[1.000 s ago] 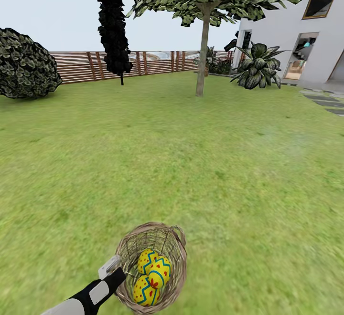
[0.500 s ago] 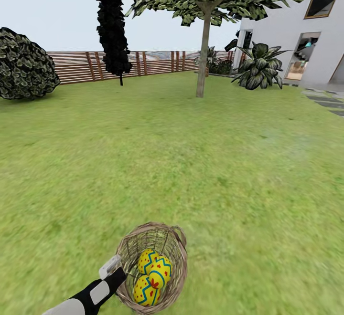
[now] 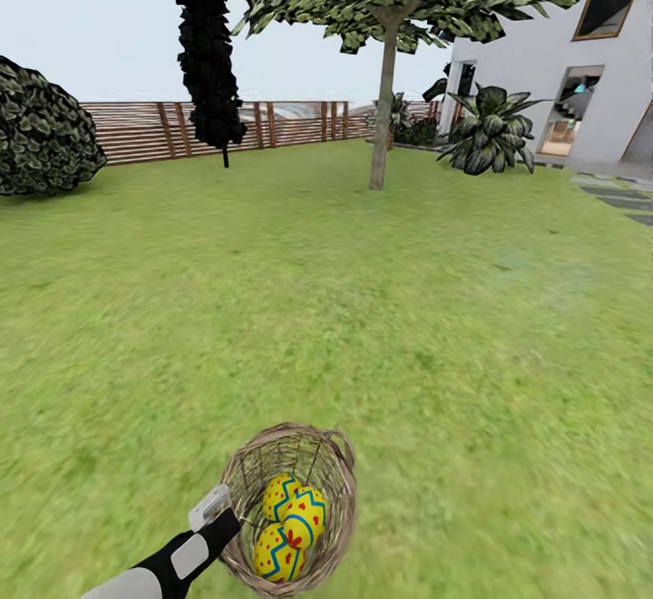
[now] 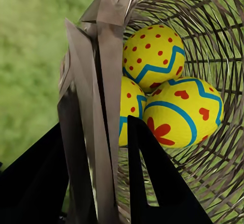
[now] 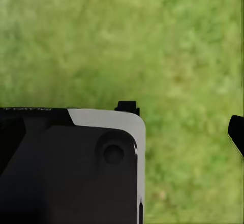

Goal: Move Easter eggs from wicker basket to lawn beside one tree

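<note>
Low over the lawn (image 3: 381,309), left end effector (image 4: 109,147) pinches the wicker basket (image 3: 336,481) rim — three Easter eggs (image 3: 288,526) could spill if it tilts; right end effector's state unclear.

My fingers (image 4: 152,183) clamp the wicker basket (image 4: 104,81) wall. Three Easter eggs (image 4: 168,99) lie touching just beyond my fingertips.

We're out in a home garden: wide green lawn (image 3: 363,290), slatted wooden fence (image 3: 272,122), a leafy tree (image 3: 385,82), white house (image 3: 562,54) at the edge.
</note>
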